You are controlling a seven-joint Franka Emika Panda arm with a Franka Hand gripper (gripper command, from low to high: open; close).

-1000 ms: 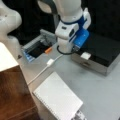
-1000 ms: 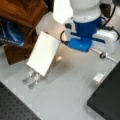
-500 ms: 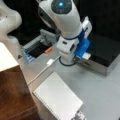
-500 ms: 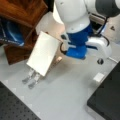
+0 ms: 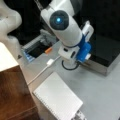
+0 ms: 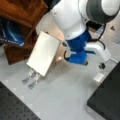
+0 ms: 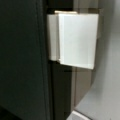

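Smooth grey table (image 5: pixel 100 95), flat white block (image 7: pixel 77 40)

No text, label, brand, number or sign can be read on anything here: not on the white arm (image 5: pixel 65 27), the white slab (image 6: pixel 44 52) beside it, or the black box (image 5: pixel 106 52) behind it

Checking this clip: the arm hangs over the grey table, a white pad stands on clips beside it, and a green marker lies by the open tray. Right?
Not quite. The marker by the open tray is orange, not green, as a front view shows. The rest stands: the arm hangs over the grey table, and the white pad stands on clips beside it.
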